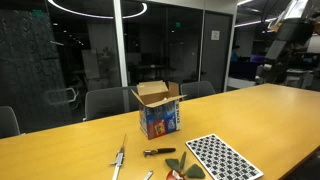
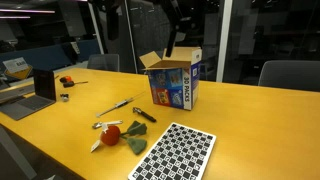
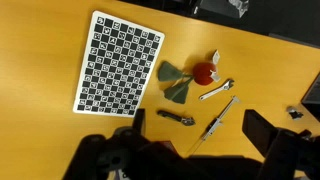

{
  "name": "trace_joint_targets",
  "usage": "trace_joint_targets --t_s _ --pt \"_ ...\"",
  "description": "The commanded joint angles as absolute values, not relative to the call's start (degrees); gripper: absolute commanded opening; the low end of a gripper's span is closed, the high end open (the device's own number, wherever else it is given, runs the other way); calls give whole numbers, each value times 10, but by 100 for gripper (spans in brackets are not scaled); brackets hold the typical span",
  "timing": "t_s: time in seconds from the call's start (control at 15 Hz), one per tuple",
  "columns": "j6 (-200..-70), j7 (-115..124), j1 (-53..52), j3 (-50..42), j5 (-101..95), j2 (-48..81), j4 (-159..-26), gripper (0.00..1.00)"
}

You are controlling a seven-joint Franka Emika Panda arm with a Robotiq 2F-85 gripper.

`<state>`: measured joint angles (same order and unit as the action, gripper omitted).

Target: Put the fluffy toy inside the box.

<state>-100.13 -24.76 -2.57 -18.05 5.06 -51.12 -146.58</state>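
Observation:
The fluffy toy [image 3: 190, 77], green leaf lobes with a red part, lies on the wooden table beside the dotted sheet. It shows in both exterior views [image 1: 183, 168] [image 2: 122, 137]. The box [image 1: 158, 110] [image 2: 175, 82] stands upright with its brown flaps open, farther back on the table. It is mostly hidden in the wrist view. My gripper [image 3: 197, 135] is open and empty, high above the table. Its two dark fingers frame the black-handled tool and a metal tool, with the toy beyond them.
A black-and-white dotted sheet [image 3: 118, 62] [image 2: 175, 155] lies next to the toy. A black-handled tool [image 3: 180, 117], a long metal tool [image 3: 220, 118] and a small metal piece [image 3: 216, 90] lie near it. A laptop [image 2: 35, 90] sits at the table's far end. Chairs [image 1: 105, 102] stand behind the table.

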Motion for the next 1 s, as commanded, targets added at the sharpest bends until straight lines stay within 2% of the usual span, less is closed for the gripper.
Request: trace_joint_targets --t_s 0.0,0.47,0.93 --pt "-1000 -254 -16 -174 57 -508 -1463 100" --pt "-1000 -254 -16 -174 57 -510 -1460 100" --pt "-1046 -137 -21 -104 91 -406 -1452 100"
